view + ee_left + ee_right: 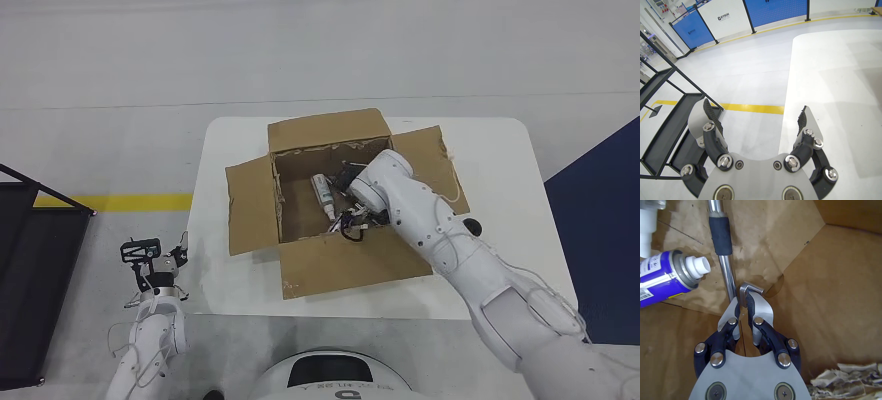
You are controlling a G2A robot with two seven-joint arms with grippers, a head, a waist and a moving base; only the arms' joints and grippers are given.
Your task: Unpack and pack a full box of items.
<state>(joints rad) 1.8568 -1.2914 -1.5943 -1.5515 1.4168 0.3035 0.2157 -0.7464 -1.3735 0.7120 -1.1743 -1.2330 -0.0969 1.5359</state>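
Your right hand (743,303) is pinched narrow on a small brushed-steel bracket (751,288), a flat squared-off piece down near the floor of the cardboard box (829,298). Bare metal on rubber pads looks slippery to me, so I'd lift slow and straight up, no twisting. A polished chrome rod (728,275) runs right beside one finger, with a black foam-looking sleeve (721,236) further along it. I can't tell whether the rod and bracket are one piece. If they are, expect a long lever that wants to swing and catch the box wall. Just beside the rod, a blue spray can (662,275) lies on its side, a smooth cylinder with a white nozzle, so it'll probably roll if you bump it. A white plastic bottle (646,237) sits beyond it, and there's torn cardboard along the box's rim. Your left hand (755,113) is spread wide and holding nothing, parked off the edge of the white counter (829,75), well away from the box.
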